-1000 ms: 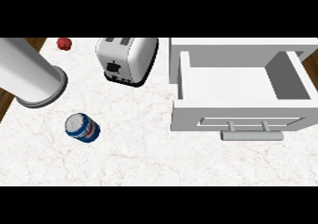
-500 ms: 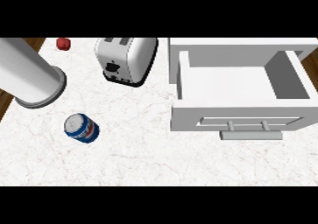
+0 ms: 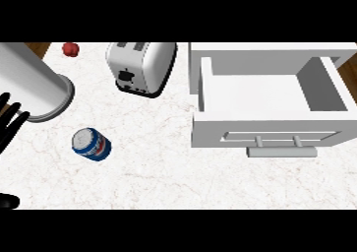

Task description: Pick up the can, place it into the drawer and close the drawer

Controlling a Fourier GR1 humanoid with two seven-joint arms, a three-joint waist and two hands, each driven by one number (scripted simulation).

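— Left hand (image 3: 5, 118) shows at the left edge, fingers straight, holding nothing. No right hand shows.
— Where's the can (image 3: 92, 143)?
— Lying on the counter (image 3: 166, 172), well apart from the open drawer (image 3: 272, 110).
— It might roll away if bumped.

Glossy metal toaster (image 3: 141, 66), veined marble counter (image 3: 173, 172), matt white drawer (image 3: 272, 101)

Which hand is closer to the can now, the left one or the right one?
Left. The left hand shows at the view's left edge, apart from the can, which lies to its right on the counter. The right hand is not in view.
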